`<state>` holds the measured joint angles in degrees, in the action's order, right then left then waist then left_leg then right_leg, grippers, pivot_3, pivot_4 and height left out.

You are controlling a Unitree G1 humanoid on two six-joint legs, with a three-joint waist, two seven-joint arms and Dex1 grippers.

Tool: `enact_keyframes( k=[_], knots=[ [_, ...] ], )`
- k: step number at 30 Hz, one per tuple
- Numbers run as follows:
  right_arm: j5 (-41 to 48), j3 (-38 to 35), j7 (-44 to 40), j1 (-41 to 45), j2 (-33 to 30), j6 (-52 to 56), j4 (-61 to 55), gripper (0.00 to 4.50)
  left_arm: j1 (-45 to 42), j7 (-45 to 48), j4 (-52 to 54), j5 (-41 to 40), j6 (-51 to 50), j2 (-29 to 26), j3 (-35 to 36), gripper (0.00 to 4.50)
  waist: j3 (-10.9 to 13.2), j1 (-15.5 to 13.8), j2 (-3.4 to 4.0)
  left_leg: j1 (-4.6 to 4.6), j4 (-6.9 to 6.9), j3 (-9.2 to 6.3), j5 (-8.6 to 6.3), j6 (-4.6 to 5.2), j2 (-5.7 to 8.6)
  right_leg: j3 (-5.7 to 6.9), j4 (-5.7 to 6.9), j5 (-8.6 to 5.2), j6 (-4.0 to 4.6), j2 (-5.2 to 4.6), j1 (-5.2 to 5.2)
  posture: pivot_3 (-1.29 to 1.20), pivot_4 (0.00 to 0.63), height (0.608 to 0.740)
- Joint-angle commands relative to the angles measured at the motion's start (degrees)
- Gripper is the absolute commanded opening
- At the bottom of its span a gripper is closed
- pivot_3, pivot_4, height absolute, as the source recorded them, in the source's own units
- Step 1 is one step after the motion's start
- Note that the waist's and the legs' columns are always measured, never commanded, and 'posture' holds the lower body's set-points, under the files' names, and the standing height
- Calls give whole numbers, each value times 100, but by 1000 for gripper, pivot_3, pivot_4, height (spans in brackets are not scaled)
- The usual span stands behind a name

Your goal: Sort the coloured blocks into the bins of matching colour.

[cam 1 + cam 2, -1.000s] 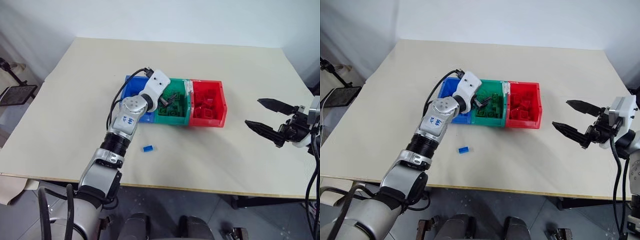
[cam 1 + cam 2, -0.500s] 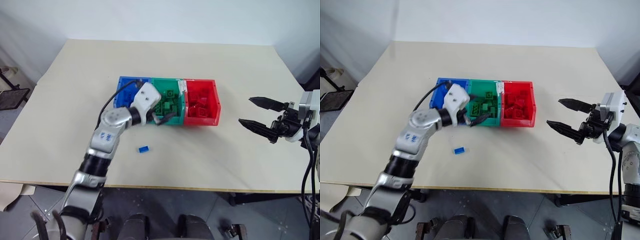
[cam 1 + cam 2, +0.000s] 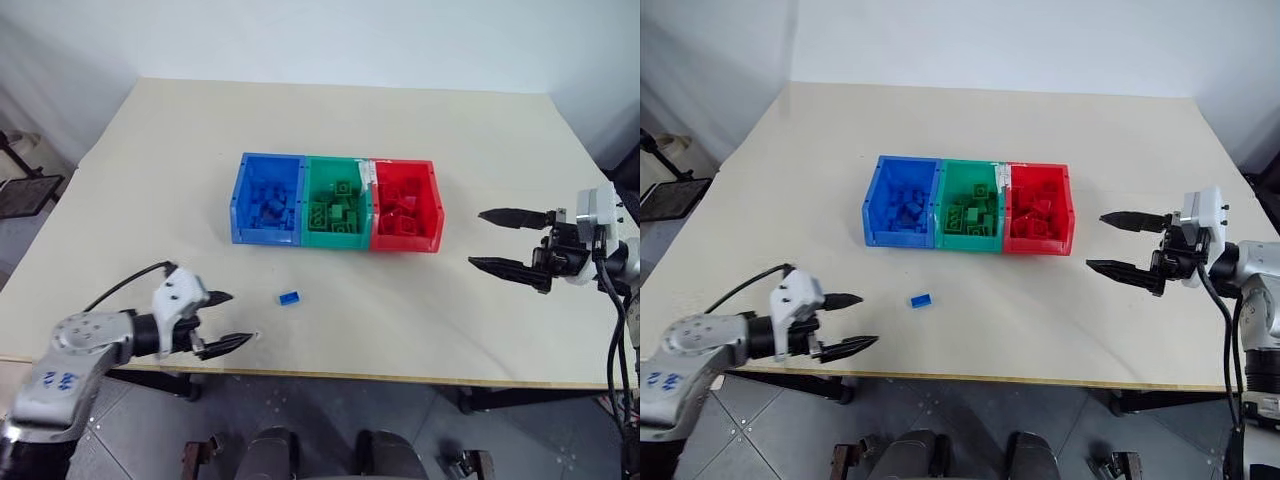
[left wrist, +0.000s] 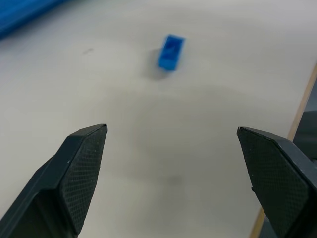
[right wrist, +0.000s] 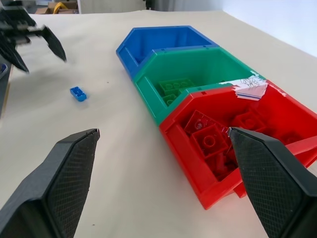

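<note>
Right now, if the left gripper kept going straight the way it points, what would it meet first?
Probably the blue block lying on the table: it sits ahead of the open left gripper, slightly off centre between the fingers, with bare table before it.

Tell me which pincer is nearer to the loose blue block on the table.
Left. The left pincer hangs open by the table's near edge, just left of the blue block. The right pincer is open far across, right of the red bin.
</note>
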<state>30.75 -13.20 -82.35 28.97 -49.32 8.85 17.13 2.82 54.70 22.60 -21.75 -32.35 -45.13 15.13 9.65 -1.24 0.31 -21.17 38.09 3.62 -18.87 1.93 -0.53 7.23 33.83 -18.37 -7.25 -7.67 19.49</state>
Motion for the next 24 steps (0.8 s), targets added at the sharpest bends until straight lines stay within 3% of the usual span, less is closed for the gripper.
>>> enact_keyframes(
  k=[1,9,17,24],
  knots=[
    [-28,17,-123,215,14,-124,120,4378,152,70,293,-181,284,-40,256,4459,0,0,1,0,0,0,0,-1,-1,0,-1,0,0,-1,-1,0,150,740],
    [-80,101,-109,336,122,-193,219,4378,-739,-728,243,213,505,482,-624,4459,0,-8,2,0,0,1,-1,0,6,4,6,0,-1,12,-1,0,150,740],
    [7,-65,85,14,129,-85,-126,4378,-1523,-892,-859,986,1229,1015,-1859,4459,-4,-9,8,2,-2,16,-1,-1,2,31,11,1,-1,25,6,0,150,740],
    [109,-250,267,-291,76,13,-424,4378,-2036,-803,-1890,1328,1472,1213,-2339,4459,-4,-17,7,3,-1,17,0,0,3,40,13,1,-2,25,6,0,150,740]
  ],
)
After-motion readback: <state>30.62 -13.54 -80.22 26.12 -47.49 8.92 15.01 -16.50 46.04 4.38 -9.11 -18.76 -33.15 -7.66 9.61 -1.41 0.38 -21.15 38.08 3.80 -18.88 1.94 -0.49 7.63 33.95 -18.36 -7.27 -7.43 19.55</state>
